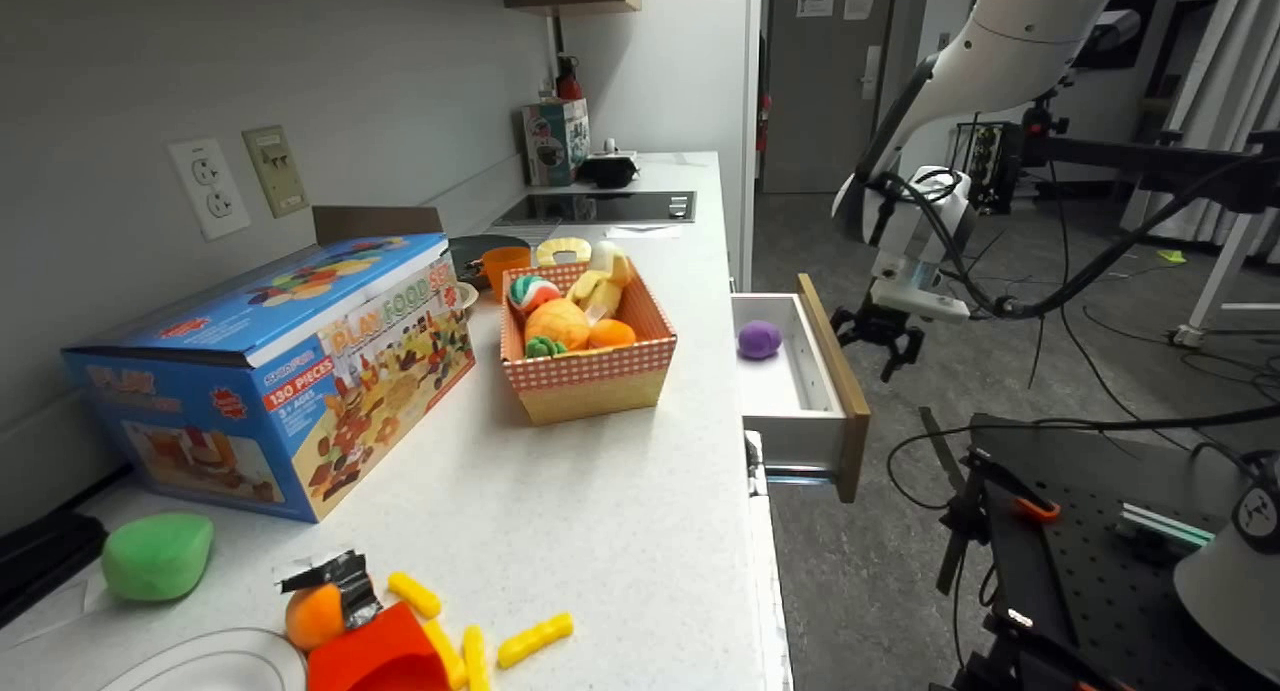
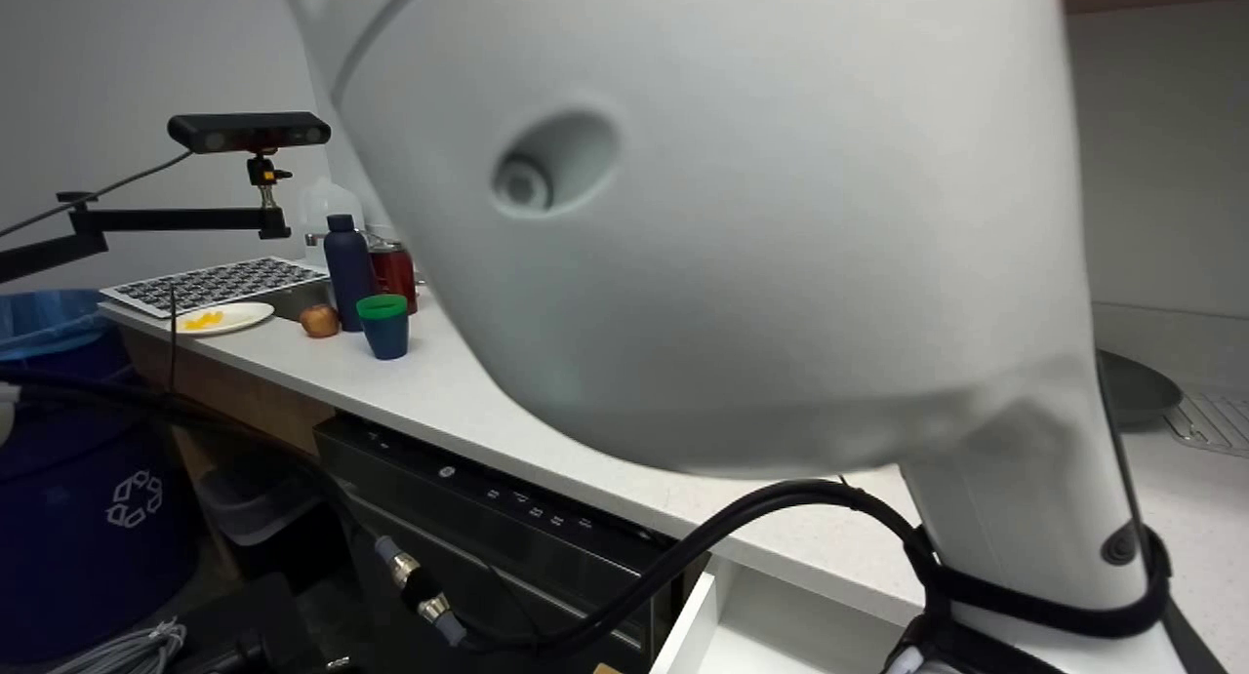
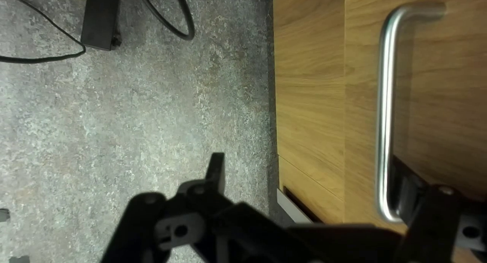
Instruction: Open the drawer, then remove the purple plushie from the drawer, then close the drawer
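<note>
Drawer (image 1: 842,379) is out, purple plushie (image 1: 760,339) inside it; at the drawer's front the gripper (image 3: 306,158) stands wide, gripping nothing, one finger (image 3: 412,190) seemingly behind the handle (image 3: 384,114). Best ease that finger free before rising over the drawer.

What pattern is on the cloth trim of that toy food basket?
Red and white checks; the trim shows best in an exterior view.
</note>
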Motion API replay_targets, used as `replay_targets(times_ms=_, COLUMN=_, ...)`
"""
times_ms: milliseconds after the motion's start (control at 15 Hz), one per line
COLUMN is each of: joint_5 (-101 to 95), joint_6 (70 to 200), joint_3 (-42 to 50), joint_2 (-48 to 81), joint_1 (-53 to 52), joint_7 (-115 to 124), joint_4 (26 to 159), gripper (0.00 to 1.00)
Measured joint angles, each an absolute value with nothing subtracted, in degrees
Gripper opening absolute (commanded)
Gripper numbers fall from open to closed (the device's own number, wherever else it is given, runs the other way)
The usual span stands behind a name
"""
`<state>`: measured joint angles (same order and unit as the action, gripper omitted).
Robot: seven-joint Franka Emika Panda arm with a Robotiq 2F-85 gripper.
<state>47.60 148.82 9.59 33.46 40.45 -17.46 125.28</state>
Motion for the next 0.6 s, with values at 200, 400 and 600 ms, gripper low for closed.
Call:
replay_targets(times_ms=200, joint_5=48.8, joint_6=148.2, joint_3=8.6, joint_2=33.5, joint_1=41.2, joint_7=-19.9, joint_4=125.2, gripper=1.0)
replay_targets(times_ms=400, joint_5=50.5, joint_6=147.9, joint_3=7.4, joint_2=33.1, joint_1=42.3, joint_7=-24.4, joint_4=125.6, gripper=1.0)
replay_targets(times_ms=600, joint_5=50.5, joint_6=146.3, joint_3=8.1, joint_2=29.5, joint_1=43.6, joint_7=-29.8, joint_4=129.2, gripper=1.0)
